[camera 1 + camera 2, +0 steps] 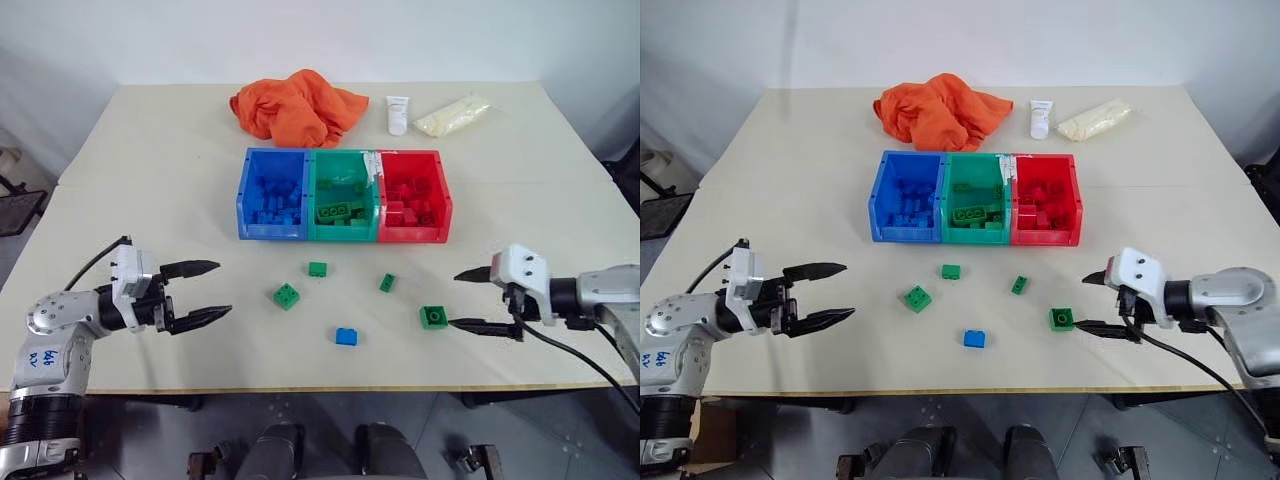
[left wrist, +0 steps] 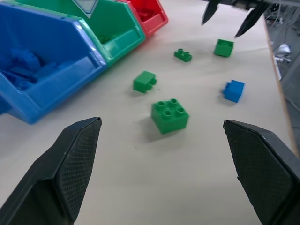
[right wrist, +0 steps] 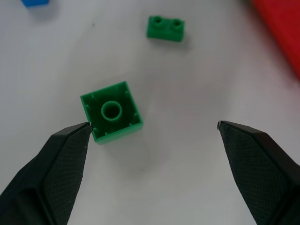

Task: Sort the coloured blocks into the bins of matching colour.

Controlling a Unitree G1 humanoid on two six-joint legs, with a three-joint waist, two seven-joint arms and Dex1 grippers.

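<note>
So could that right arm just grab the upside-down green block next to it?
Probably yes. The right gripper is open, hovering beside the overturned green block, with bare table around it and nothing between. The nearest other block sits well apart.

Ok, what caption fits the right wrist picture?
Open right gripper poised over an upside-down green block on the table.

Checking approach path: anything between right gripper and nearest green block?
Nothing: bare tabletop between the open right gripper and upturned green plastic brick, per head views.
</note>
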